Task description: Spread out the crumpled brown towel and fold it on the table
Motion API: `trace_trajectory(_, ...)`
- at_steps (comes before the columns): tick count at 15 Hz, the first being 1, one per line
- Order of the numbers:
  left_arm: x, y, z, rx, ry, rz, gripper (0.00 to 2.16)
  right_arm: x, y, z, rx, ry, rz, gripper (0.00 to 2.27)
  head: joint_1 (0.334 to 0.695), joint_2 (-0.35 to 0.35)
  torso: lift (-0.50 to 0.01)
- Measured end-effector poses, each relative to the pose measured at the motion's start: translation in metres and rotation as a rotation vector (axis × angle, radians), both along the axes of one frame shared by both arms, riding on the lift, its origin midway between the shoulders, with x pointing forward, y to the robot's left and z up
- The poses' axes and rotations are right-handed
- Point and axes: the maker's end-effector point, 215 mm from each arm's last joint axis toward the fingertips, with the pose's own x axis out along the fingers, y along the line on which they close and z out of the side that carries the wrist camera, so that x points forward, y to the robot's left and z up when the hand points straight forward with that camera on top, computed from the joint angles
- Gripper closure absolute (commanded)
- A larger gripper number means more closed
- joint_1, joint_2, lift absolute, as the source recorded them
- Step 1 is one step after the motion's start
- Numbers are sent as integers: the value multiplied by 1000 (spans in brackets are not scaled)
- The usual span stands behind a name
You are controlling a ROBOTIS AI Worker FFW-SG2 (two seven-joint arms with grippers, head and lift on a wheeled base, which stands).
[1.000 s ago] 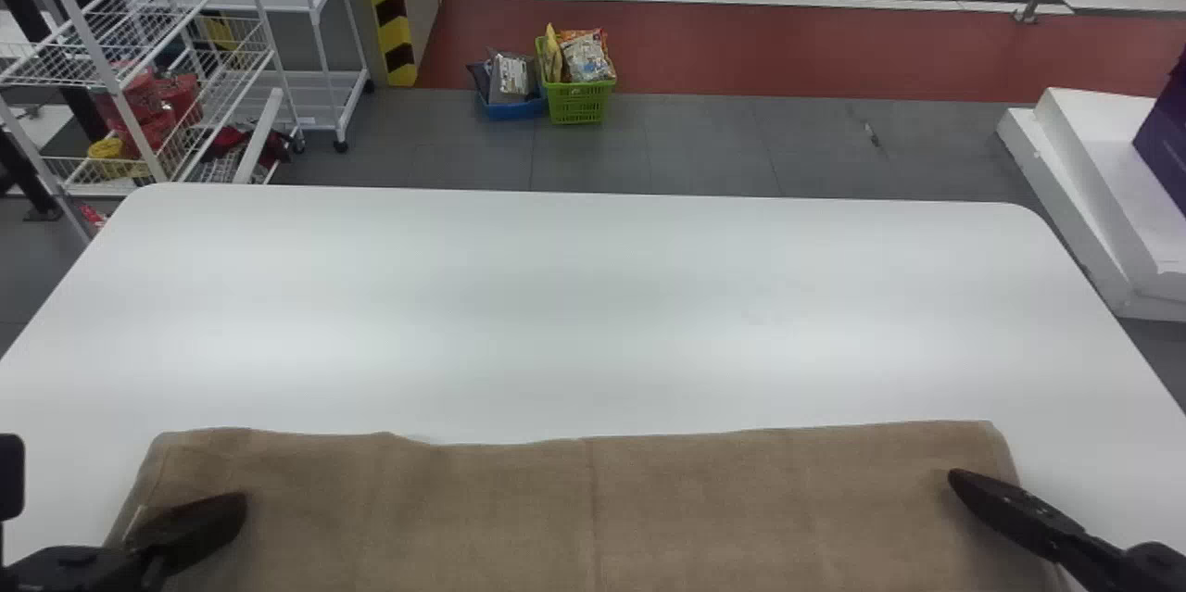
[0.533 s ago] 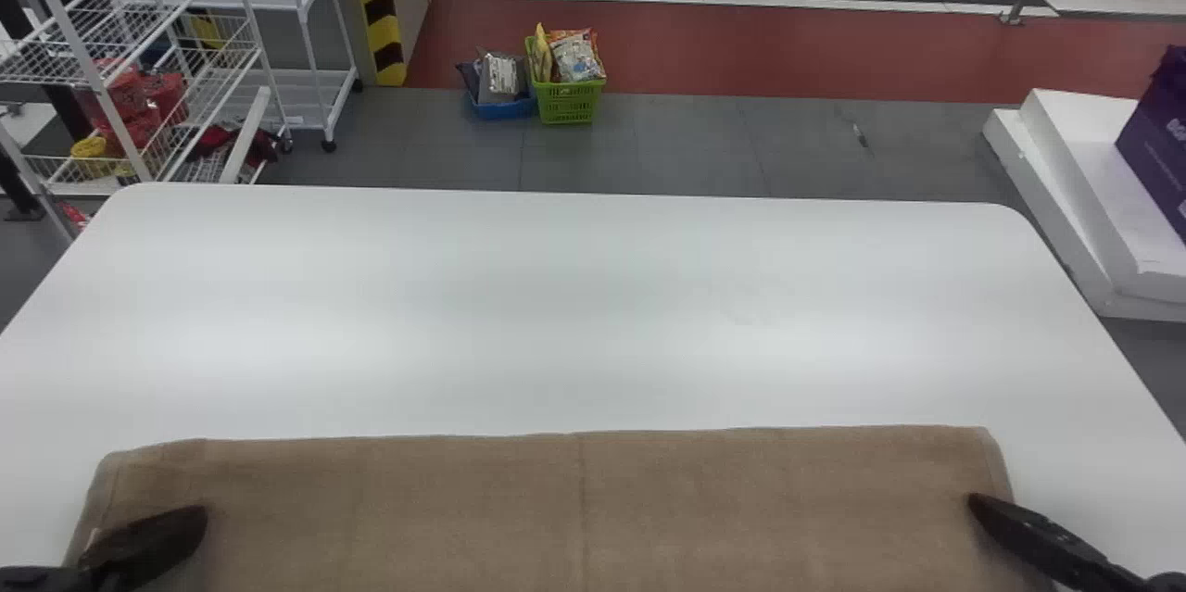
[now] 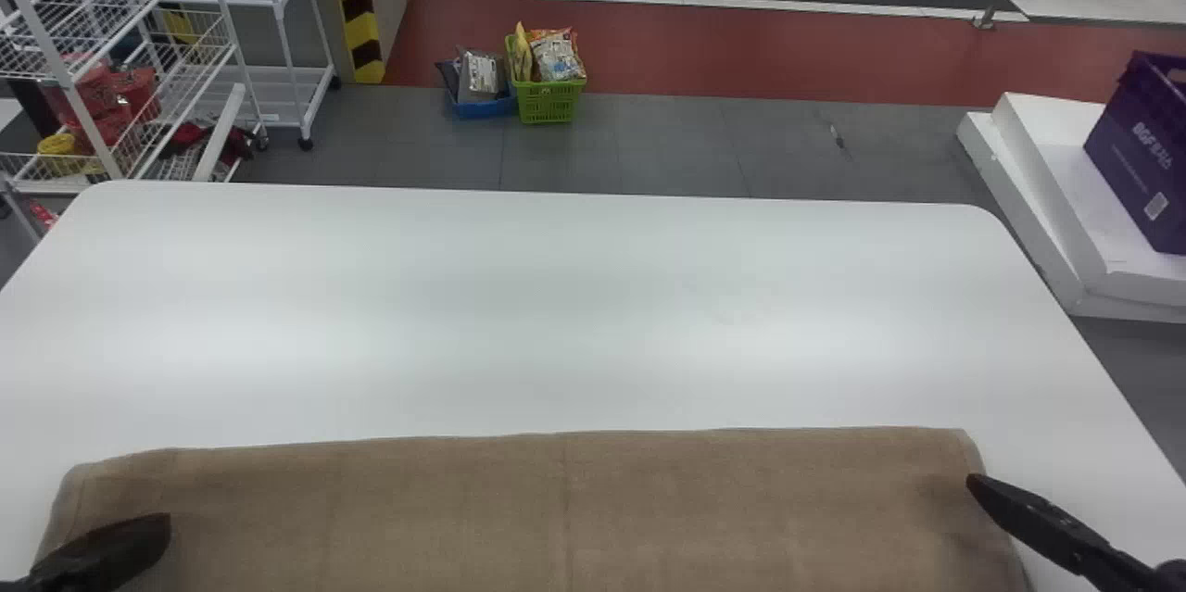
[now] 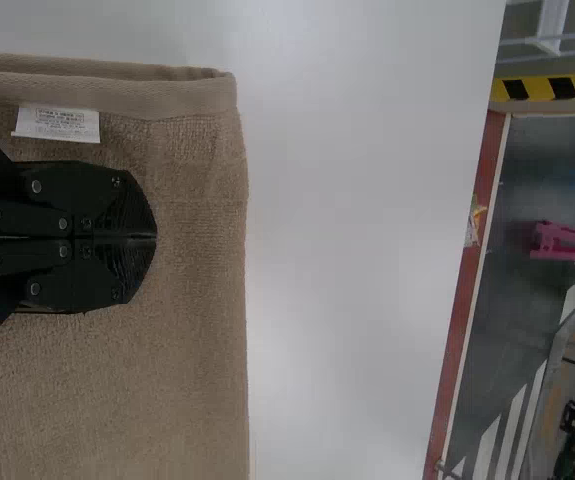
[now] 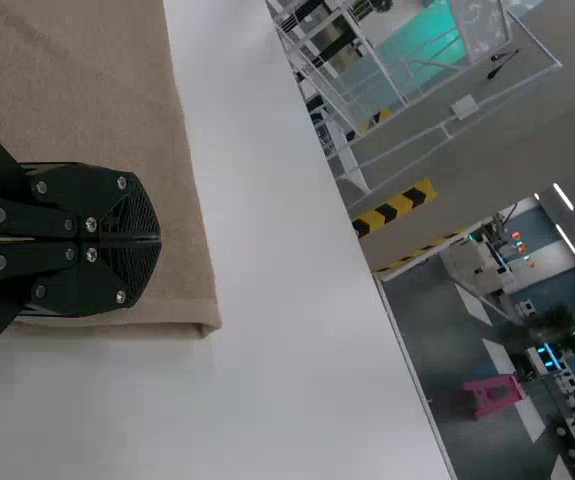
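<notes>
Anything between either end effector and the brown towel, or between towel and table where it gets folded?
Nothing visible in the way: left end effector and right end effector are at opposite ends of the towel, which lies on the table.

Matt woven-cloth towel [image 3: 556,509]; smooth, faintly glossy table [image 3: 556,296].

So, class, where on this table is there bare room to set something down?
Mostly between the towel and the table's far edge. A smaller patch lies right of the towel, though the right gripper crowds it. The near side is crowded: towel, with the left gripper over its left end.
</notes>
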Motion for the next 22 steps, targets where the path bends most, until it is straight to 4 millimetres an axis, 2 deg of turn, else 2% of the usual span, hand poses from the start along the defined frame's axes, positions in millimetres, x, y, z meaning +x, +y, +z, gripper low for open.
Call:
trace_trajectory(2, -5, -3, 11, -39, 2, 7, 1963, 1, 14, 18, 10, -20, 33, 1406, 695, -48, -127)
trace_trajectory(3, -10, -4, 14, -61, 16, 15, 1858, 1, 23, 26, 13, -25, 53, 1295, 695, -39, -127)
trace_trajectory(4, -15, -3, 17, -84, 33, 25, 1858, -1, 34, 31, 17, -27, 78, 977, 695, -24, -127)
trace_trajectory(5, -20, -1, 19, -100, 46, 36, 1663, -4, 46, 34, 20, -26, 103, 971, 695, -6, -127)
trace_trajectory(6, -25, 5, 22, -111, 56, 54, 1582, -7, 61, 36, 23, -25, 134, 971, 695, 20, -127)
trace_trajectory(7, -29, 14, 26, -112, 57, 76, 1582, -11, 76, 36, 27, -23, 166, 971, 695, 53, -127)
trace_trajectory(8, -32, 24, 30, -107, 53, 97, 1582, -14, 89, 36, 29, -23, 193, 971, 695, 136, -127)
trace_trajectory(11, -39, 66, 41, -93, 26, 181, 1582, -12, 133, 26, 1, -37, 275, 971, 695, 252, -127)
trace_trajectory(12, -41, 80, 43, -97, 16, 209, 1582, -7, 150, 21, -32, -57, 303, 974, 695, 339, -127)
trace_trajectory(14, -45, 98, 45, -118, 7, 247, 1582, 0, 192, 19, -94, -119, 385, 974, 695, 350, -127)
trace_trajectory(16, -53, 108, 37, -161, 29, 283, 1575, -2, 241, 20, -134, -174, 486, 974, 695, 350, -127)
trace_trajectory(18, -61, 113, 31, -219, 52, 314, 1571, -8, 273, 22, -130, -199, 549, 974, 695, 350, -127)
trace_trajectory(19, -63, 117, 30, -234, 56, 326, 1565, -11, 285, 21, -123, -202, 572, 974, 695, 350, -127)
trace_trajectory(20, -65, 119, 29, -242, 56, 333, 1450, -15, 292, 18, -116, -197, 591, 974, 695, 350, -127)
trace_trajectory(22, -70, 119, 25, -269, 62, 340, 1450, -22, 302, 1, -97, -164, 632, 974, 695, 350, -127)
